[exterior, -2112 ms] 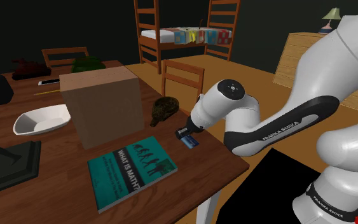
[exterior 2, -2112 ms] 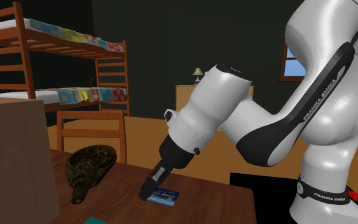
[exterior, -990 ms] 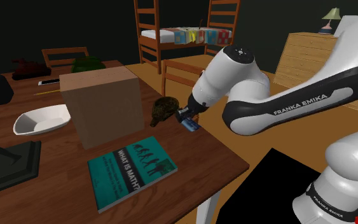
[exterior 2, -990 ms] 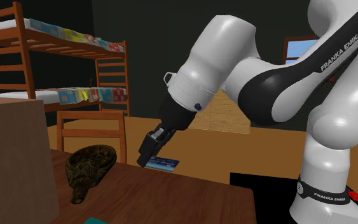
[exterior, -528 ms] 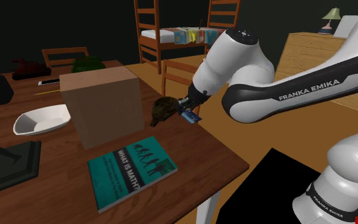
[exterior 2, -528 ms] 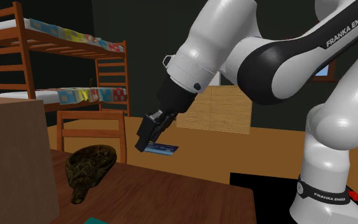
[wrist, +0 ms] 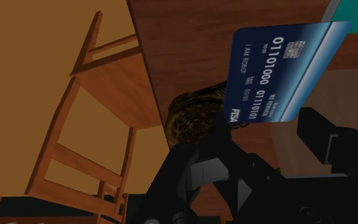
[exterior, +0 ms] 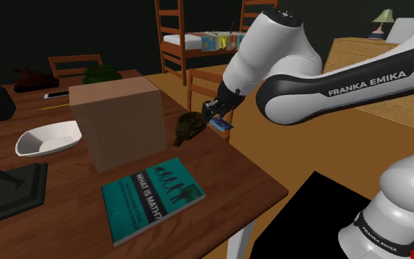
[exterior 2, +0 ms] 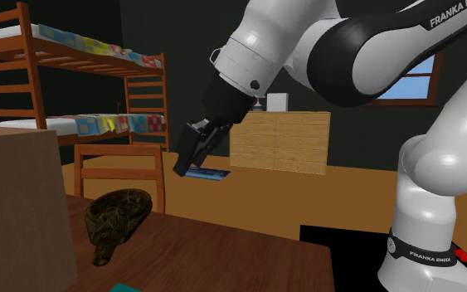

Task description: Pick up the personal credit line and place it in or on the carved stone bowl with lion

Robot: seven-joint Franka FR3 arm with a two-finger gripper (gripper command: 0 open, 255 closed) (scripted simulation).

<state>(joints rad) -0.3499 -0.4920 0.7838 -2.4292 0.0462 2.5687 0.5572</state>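
Book: a teal book [exterior: 152,195] titled "WHAT IS MATH?" lies flat on the table, lower centre of the shoulder view.
Table: a brown wooden table [exterior: 231,173]; one corner points to the lower right of the shoulder view.
Box: a plain brown box [exterior: 117,121] stands on the table behind the book, centre-left of the shoulder view.
White dish: a shallow white dish [exterior: 47,138] rests on the table to the left of the box.
Gripper: the black gripper [exterior 2: 187,166] is at the centre of the second exterior view, angled down toward the frame's left. Its fingers are apart and clamped on opposite edges of the credit card.
Credit card: the blue credit card [exterior 2: 208,173] is held in the air, roughly level and clear of the table. In the shoulder view it [exterior: 223,126] sits at frame centre, just right of the mottled bowl. In the wrist view its face [wrist: 285,70] shows white numerals and a chip, and it projects beyond the fingers.
Mottled bowl: the dark brown mottled bowl [exterior 2: 117,217] sits on the table at the lower left of the second exterior view, below and left of the credit card, apart from it. In the shoulder view it [exterior: 189,126] lies right of the box. In the wrist view it [wrist: 193,118] shows beside and partly behind the card.
Chair: a wooden chair [exterior 2: 119,170] stands beyond the bowl at the table's far edge.
Dresser: a light wooden dresser [exterior 2: 279,141] stands against the far wall, centre of frame.
Bunk bed: a wooden bunk bed [exterior 2: 65,83] occupies the upper left, farthest back.
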